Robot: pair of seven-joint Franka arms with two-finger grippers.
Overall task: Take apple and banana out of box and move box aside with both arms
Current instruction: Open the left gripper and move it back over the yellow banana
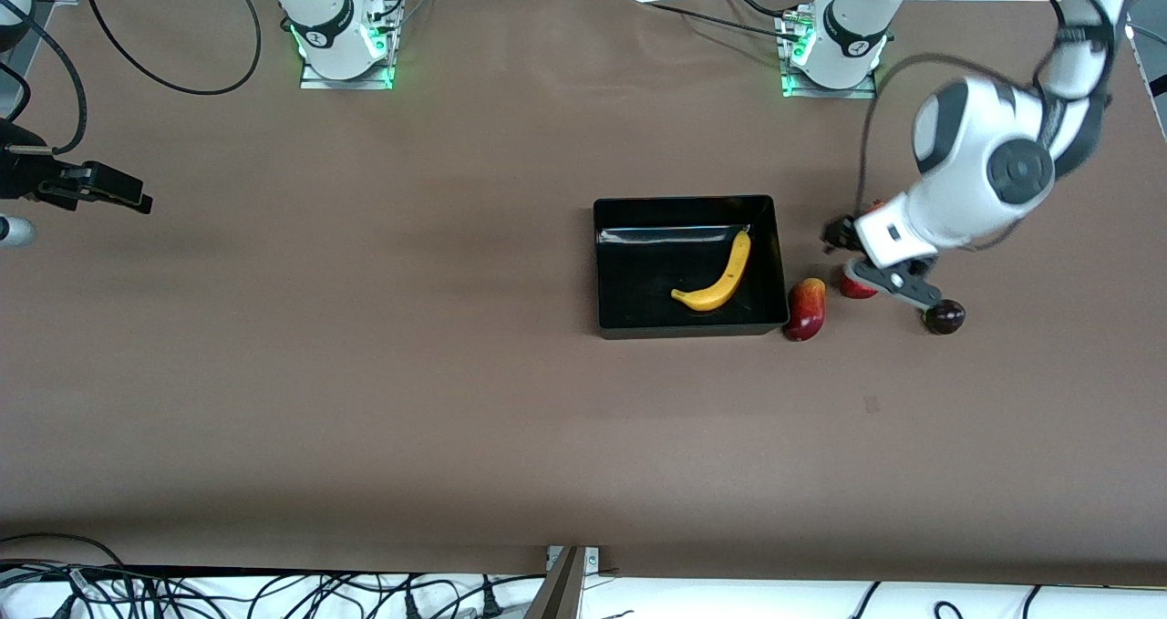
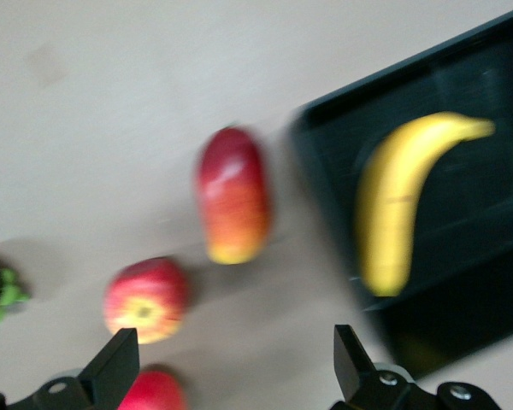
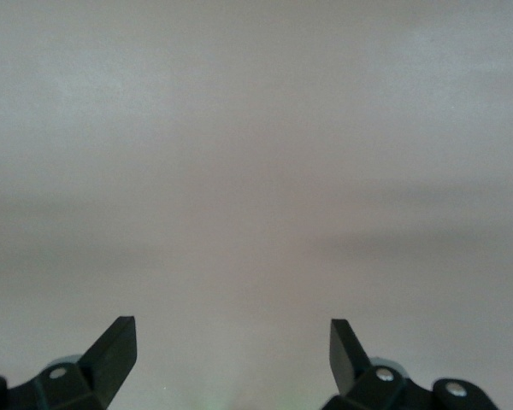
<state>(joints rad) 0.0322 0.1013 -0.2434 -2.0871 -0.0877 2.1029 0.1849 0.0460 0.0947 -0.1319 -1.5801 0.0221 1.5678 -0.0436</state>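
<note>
The black box (image 1: pixel 684 202) stands mid-table with the yellow banana (image 1: pixel 717 278) lying in it. The red apple with yellow patches (image 1: pixel 855 287) lies on the table toward the left arm's end, partly under my left gripper (image 1: pixel 859 260). That gripper hangs open and empty well above it. In the left wrist view the apple (image 2: pixel 145 299) lies close ahead of one finger, and the box (image 2: pixel 483 231) and banana (image 2: pixel 400 201) show farther on. My right gripper (image 1: pixel 137 201) waits open and empty over bare table at the right arm's end; it also shows in the right wrist view (image 3: pixel 231 346).
An oblong red and yellow fruit (image 1: pixel 806 309) lies against the box's outside corner and shows in the left wrist view (image 2: pixel 233 195). A second red fruit (image 2: pixel 154 393) lies by the left gripper's finger. A dark round fruit (image 1: pixel 944 316) lies near the apple.
</note>
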